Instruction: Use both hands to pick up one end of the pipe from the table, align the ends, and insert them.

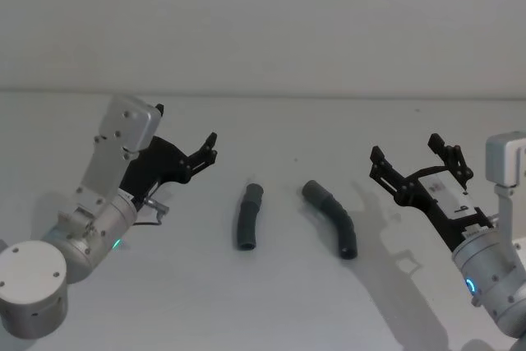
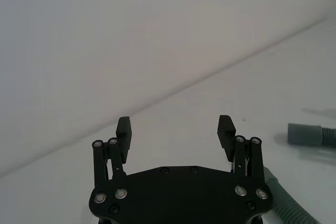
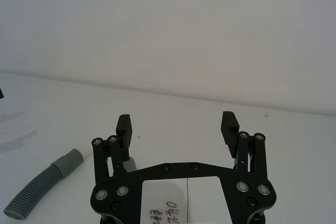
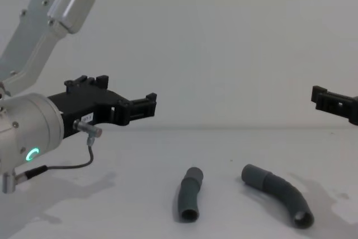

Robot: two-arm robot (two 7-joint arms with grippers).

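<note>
Left tool [image 1: 210,148]: jaws wide, holding nothing, raised above the counter [image 1: 271,302], well left of the hose.
Right tool [image 1: 405,150]: jaws also wide and empty, off to the right of the hose.
Left hose piece [image 1: 246,218]: lay flat on the counter, slightly curved, between the tools.
Right hose piece [image 1: 330,218]: lay near it, not touching, far ends leaning toward each other.
Handling: judged light; the ribbed bodies would likely flex if pinched mid-length, while the smooth cuffs [image 1: 255,192] looked stiffer but slicker.
Hold: probably the ribs just behind each cuff, leaving the mating end free.
Hollows: the bores facing the chest view were dark; contents could not be told.
</note>
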